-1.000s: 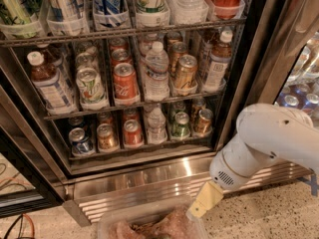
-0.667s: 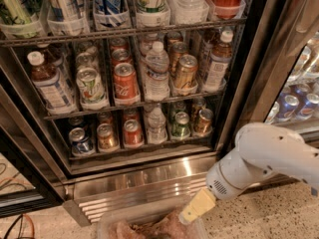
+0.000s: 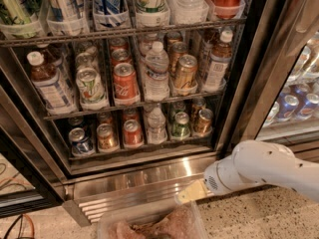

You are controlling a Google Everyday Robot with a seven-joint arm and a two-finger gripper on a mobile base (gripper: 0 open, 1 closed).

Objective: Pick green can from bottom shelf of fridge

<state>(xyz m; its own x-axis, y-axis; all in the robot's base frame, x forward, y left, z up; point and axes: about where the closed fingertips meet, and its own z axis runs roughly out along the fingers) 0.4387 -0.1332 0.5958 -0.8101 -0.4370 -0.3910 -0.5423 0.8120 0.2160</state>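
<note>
- The fridge (image 3: 245, 78) fills most of your view, and its left frame stands well left of the green can (image 3: 180, 125).
- On the bottom shelf (image 3: 149, 147), the blue can (image 3: 79, 141) is the leftmost in the front row, four lanes left of the green can.
- The gold can (image 3: 106, 136) comes next, three lanes left of the green can.
- The red can (image 3: 132, 132) is two lanes left of it.
- The gripper (image 3: 149, 225) is at the lower edge of your view, below the green can. It is outside the fridge and in front of the ribbed steel base (image 3: 124, 183). You cannot tell whether it is spread or closed.
- The water bottle (image 3: 156, 126) stands upright in the lane just left of the green can.
- The green can stands upright at the front of its lane, second from the right. Nothing touches it, and more cans sit behind it.
- The brown can (image 3: 203, 121) is just right of the green can, in the last lane.
- The white arm (image 3: 269, 166) comes in from the right, below and right of the green can and well apart from it.
</note>
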